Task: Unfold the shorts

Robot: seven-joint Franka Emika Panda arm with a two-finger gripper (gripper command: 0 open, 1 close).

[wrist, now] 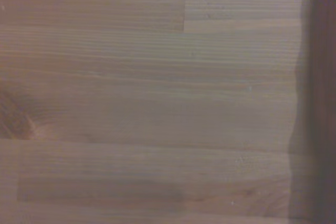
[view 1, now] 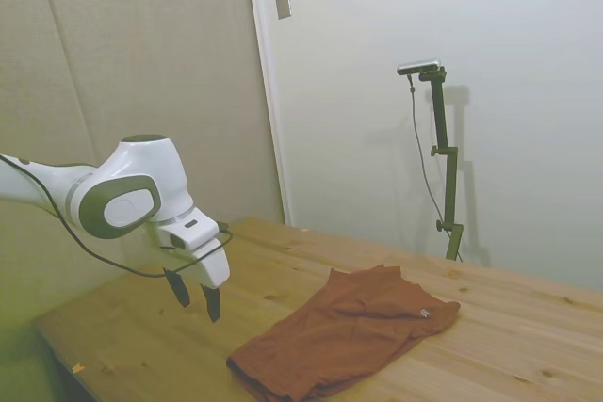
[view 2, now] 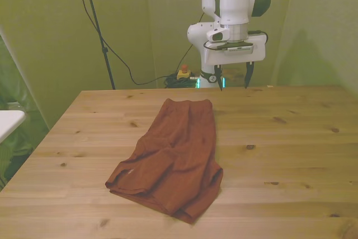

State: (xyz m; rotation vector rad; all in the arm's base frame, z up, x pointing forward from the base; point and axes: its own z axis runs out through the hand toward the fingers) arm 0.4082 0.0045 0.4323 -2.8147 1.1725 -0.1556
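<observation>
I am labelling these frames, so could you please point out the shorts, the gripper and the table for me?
shorts (view 2: 173, 155): front view, middle of the folded fabric.
gripper (view 2: 234, 75): front view, midway between its open fingertips, above the table.
table (view 2: 291, 138): front view, bare wood on the front view's right.

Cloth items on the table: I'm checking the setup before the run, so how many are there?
1. The shorts lie folded on the table, toward the front view's left of its middle, apart from the raised open gripper. Nothing seems hidden under them, though I can't be sure.
</observation>
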